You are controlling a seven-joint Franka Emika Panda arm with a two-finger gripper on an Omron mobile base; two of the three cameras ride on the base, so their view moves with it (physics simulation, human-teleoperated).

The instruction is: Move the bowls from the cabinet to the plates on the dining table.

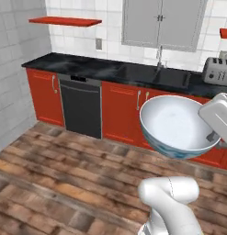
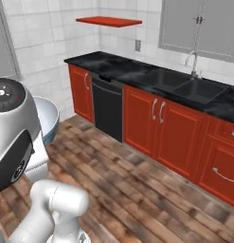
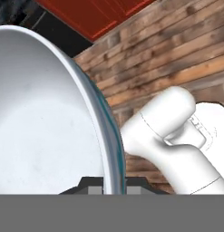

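Clamping the rim of the white bowl [image 3: 45, 113], the jaws sit shut on it, one finger on each side of the thin wall, as the hand view shows from close up; the blue-patterned outside runs along the rim's edge there, with wooden floor [image 3: 177, 50] and a red cupboard front behind. From the left base view the bowl [image 1: 177, 126] hangs in the air, tilted so its white inside faces the camera, held at its right rim by the hand [image 1: 216, 133]; the dark jaws themselves show there at the rim. From the right base view just a slice of the bowl [image 2: 46, 118] peeks out behind the arm's big grey joint at the left edge.

The arm is bent upward from the base, carrying the bowl above the floor, well apart from any surface.

Beyond stand a black surface [image 1: 87, 66] with a sink [image 2: 194, 90], a tap, a toaster [image 1: 218, 71], red cupboards, a dark dishwasher [image 1: 80, 108] and a red shelf [image 1: 64, 21].
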